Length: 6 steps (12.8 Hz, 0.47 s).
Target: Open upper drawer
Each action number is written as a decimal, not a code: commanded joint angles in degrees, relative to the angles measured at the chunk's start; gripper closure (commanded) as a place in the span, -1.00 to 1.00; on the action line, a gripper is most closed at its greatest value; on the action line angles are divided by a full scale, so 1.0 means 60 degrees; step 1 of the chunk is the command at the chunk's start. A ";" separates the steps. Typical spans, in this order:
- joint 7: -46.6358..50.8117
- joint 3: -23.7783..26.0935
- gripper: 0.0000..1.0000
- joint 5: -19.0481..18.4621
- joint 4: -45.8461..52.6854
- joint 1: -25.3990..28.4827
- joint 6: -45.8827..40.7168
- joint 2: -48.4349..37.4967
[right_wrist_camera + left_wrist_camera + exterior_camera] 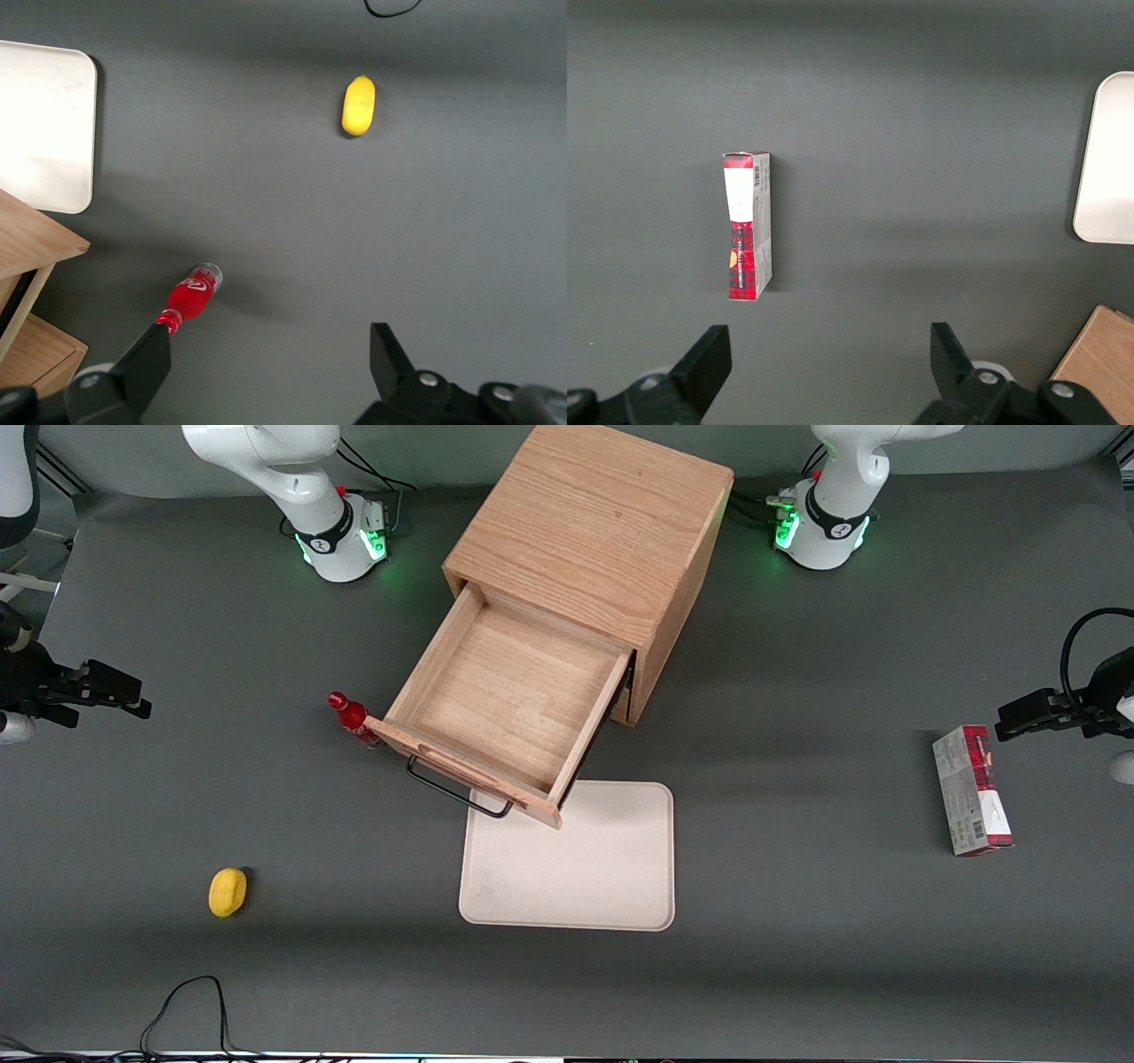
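The upper drawer [512, 691] of the wooden cabinet [594, 531] stands pulled far out, and its inside is bare. Its black wire handle [456, 790] faces the front camera and overhangs the tray's edge. A corner of the drawer front [35, 241] shows in the right wrist view. My gripper [133, 695] hovers high above the table toward the working arm's end, well apart from the drawer. It is open [270, 345] with nothing between its fingers.
A small red bottle [352, 717] [190, 299] stands beside the drawer front's corner. A yellow lemon [228, 891] [359, 104] lies nearer the front camera. A cream tray [576, 859] [44, 124] lies in front of the drawer. A red-and-white carton [970, 788] [749, 226] lies toward the parked arm's end.
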 commanded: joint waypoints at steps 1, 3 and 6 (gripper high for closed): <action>0.0275 0.0115 -1.00 -0.0303 -0.0148 0.0035 0.0050 -0.0127; 0.0275 -0.0017 -1.00 -0.0303 -0.0148 0.0138 0.0050 -0.0127; 0.0290 -0.0090 -1.00 -0.0303 -0.0148 0.0139 0.0050 -0.0127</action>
